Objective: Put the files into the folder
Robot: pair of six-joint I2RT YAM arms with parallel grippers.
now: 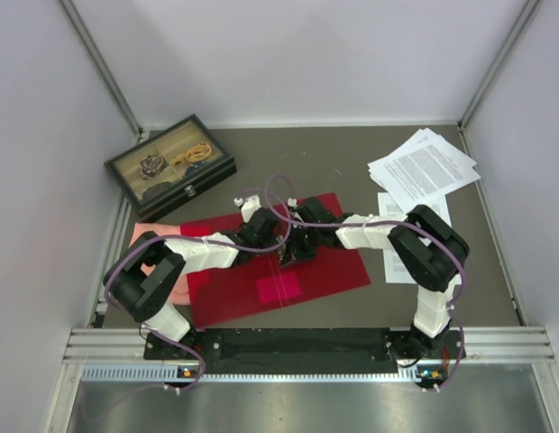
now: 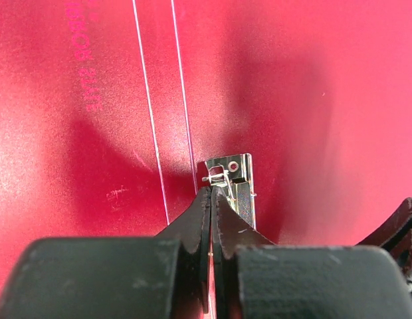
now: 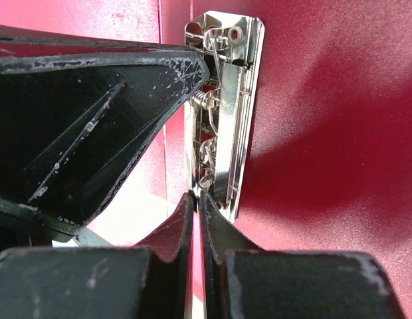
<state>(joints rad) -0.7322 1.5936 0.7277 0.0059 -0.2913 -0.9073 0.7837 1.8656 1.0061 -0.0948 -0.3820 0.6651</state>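
Observation:
The red folder lies open and flat on the table, with a pink sticker inside. Its metal clip sits by the centre fold and also shows in the right wrist view. My left gripper is shut, with its tips at one end of the clip. My right gripper is shut, with its tips against the opposite end. The two grippers face each other along the clip. The files lie fanned at the back right, with more sheets under my right arm.
A dark glass-lidded box with small items stands at the back left. A salmon-pink cloth lies under the folder's left edge. White walls close in the left, back and right sides. A metal rail runs along the near edge.

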